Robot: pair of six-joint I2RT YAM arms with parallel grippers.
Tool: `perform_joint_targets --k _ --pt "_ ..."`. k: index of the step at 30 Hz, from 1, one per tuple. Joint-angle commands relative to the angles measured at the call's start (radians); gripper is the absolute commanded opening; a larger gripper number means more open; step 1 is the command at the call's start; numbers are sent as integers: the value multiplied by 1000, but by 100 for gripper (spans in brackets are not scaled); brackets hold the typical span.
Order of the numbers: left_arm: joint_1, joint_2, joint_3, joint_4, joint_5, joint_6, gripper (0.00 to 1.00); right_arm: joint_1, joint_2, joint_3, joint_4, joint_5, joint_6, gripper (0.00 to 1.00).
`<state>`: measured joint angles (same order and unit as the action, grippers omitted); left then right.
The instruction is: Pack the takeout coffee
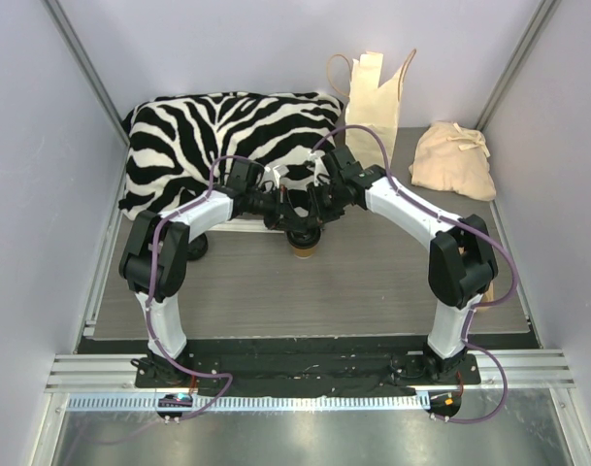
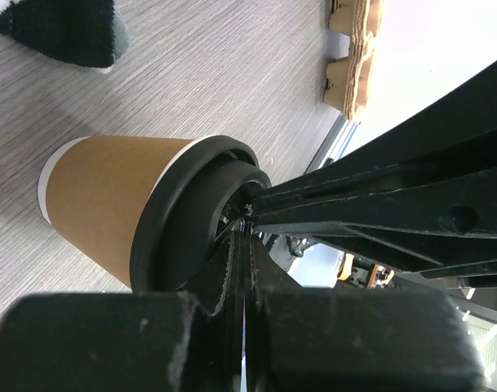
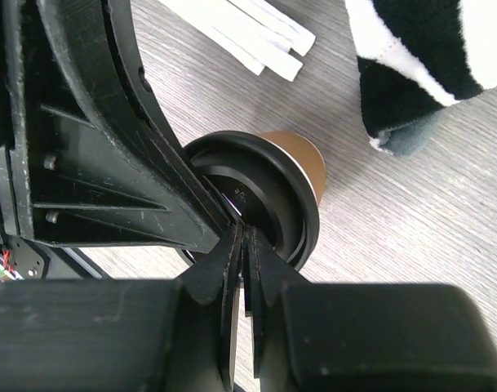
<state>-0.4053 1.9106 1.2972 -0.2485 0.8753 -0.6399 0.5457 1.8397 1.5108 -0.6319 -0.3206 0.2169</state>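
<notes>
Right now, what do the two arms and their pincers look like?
The left arm and the right arm both have smooth white shell links between bulky black joints. A purple cable loops loosely along each. The left pincer and the right pincer are matte black, with flat fingers that taper to narrow tips. No markings are legible.

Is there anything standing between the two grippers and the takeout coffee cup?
Nothing visible does. The left gripper and right gripper both have their tips at the black lid sitting on the takeout coffee, with no other object between.
</notes>
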Motion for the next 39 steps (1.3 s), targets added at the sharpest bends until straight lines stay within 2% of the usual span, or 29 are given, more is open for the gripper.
perform_joint_targets --k 1,6,11,22,30,36,39 --pt "-3 62 -22 -95 -119 74 0 -9 -40 77 -25 23 -11 14" --pt "-3 61 -19 -97 -118 74 0 -9 -28 153 -22 14 -13 15" --pt "-3 62 -21 -97 -116 75 0 -9 -4 163 -22 23 -22 16" --pt "-3 70 -22 -104 -122 80 0 25 93 -23 29 89 -86 16" --pt "-1 70 4 -106 -110 85 0 17 26 84 -25 89 -103 18" --pt "-4 -10 77 -91 -64 71 0 7 -45 109 -54 22 -90 21" --pt "-4 -70 108 -84 -55 62 5 7 -72 85 -57 -15 -74 21"
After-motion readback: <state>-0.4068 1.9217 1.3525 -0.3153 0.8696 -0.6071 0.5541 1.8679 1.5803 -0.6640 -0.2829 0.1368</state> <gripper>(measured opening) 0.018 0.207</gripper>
